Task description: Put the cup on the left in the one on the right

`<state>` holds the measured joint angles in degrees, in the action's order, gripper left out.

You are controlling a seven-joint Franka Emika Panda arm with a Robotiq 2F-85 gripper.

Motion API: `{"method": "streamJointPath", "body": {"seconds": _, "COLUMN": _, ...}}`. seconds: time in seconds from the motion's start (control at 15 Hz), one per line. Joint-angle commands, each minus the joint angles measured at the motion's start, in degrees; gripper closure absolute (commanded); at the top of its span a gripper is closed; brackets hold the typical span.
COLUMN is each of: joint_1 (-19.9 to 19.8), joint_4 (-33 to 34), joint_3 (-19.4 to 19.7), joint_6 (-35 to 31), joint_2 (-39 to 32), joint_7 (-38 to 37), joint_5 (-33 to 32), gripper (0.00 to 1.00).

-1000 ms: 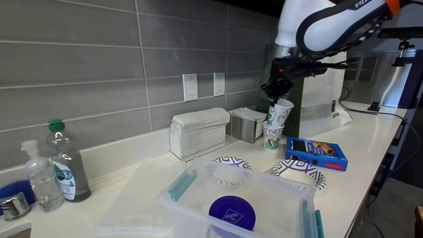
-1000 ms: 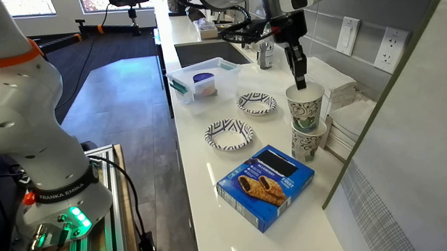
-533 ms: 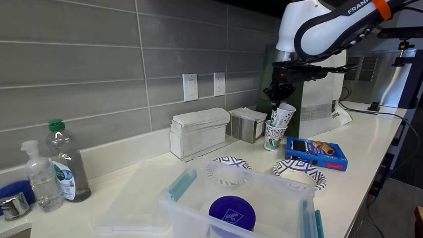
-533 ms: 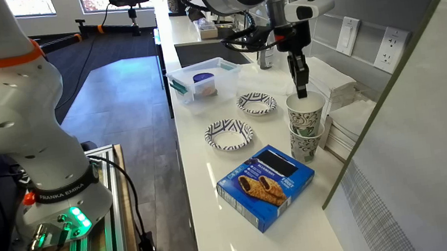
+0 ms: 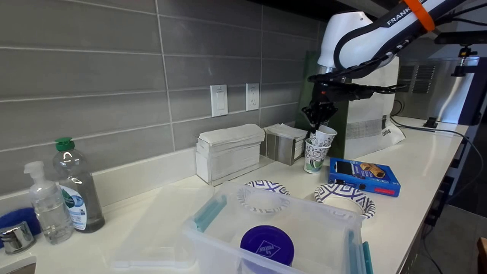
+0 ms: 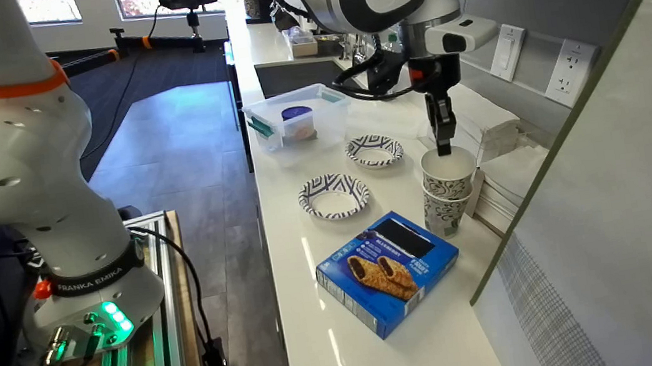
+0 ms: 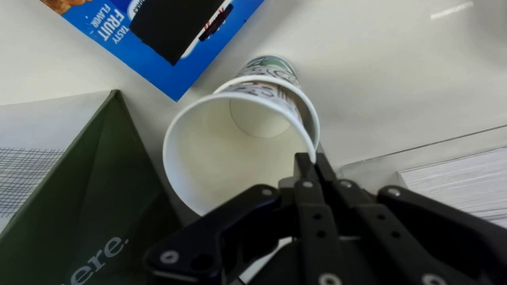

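Observation:
Two white paper cups with a dark swirl pattern are stacked near the wall. The upper cup [image 5: 324,136] sits partly inside the lower cup [image 5: 315,156] and leans a little. Both also show in an exterior view, the upper cup [image 6: 448,176] with its lower part hidden inside the lower cup [image 6: 445,214]. My gripper [image 6: 444,148] is shut on the upper cup's rim, one finger inside the cup. In the wrist view the fingertips [image 7: 313,158] pinch the rim of the upper cup [image 7: 222,154]; the lower cup [image 7: 273,67] shows behind it, standing on the counter.
A blue snack box [image 6: 388,269] lies beside the cups. Two patterned paper bowls [image 6: 334,196] and a clear bin [image 5: 213,236] are farther along the counter. Napkin holders [image 5: 232,152] stand along the wall. A large green and white bag [image 7: 91,198] stands close to the cups.
My gripper has moved down with the upper cup, which is now deeper inside the lower cup. The lower cup's rim has shifted slightly. The grip on the rim is unchanged.

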<state>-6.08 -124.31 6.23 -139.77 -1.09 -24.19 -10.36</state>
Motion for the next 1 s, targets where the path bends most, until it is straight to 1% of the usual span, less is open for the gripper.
{"method": "streamJointPath", "body": {"seconds": 0.0, "joint_1": -0.27, "joint_4": 1.09, "joint_3": 0.38, "joint_6": -1.26, "joint_2": -2.17, "joint_7": 3.34, "joint_5": 3.66, "gripper": 0.99}}
{"method": "streamJointPath", "body": {"seconds": 0.33, "joint_1": -0.28, "joint_4": 1.84, "joint_3": 0.73, "joint_6": -0.72, "joint_2": -3.42, "joint_7": 4.99, "joint_5": 5.49, "gripper": 0.99}}
{"method": "streamJointPath", "body": {"seconds": 0.4, "joint_1": -0.29, "joint_4": 2.01, "joint_3": 0.79, "joint_6": -0.48, "joint_2": -3.55, "joint_7": 5.20, "joint_5": 5.84, "gripper": 0.76}}
{"method": "streamJointPath", "body": {"seconds": 0.6, "joint_1": -0.25, "joint_4": 2.26, "joint_3": 0.95, "joint_6": -0.31, "joint_2": -3.57, "joint_7": 5.20, "joint_5": 5.87, "gripper": 0.57}}
{"method": "streamJointPath", "body": {"seconds": 0.73, "joint_1": -0.09, "joint_4": 2.44, "joint_3": 0.92, "joint_6": 0.80, "joint_2": -2.97, "joint_7": 5.04, "joint_5": 5.56, "gripper": 0.42}}
{"method": "streamJointPath", "body": {"seconds": 0.93, "joint_1": 0.58, "joint_4": 2.29, "joint_3": 0.71, "joint_6": 2.18, "joint_2": -1.04, "joint_7": 3.49, "joint_5": 2.61, "gripper": 0.20}}
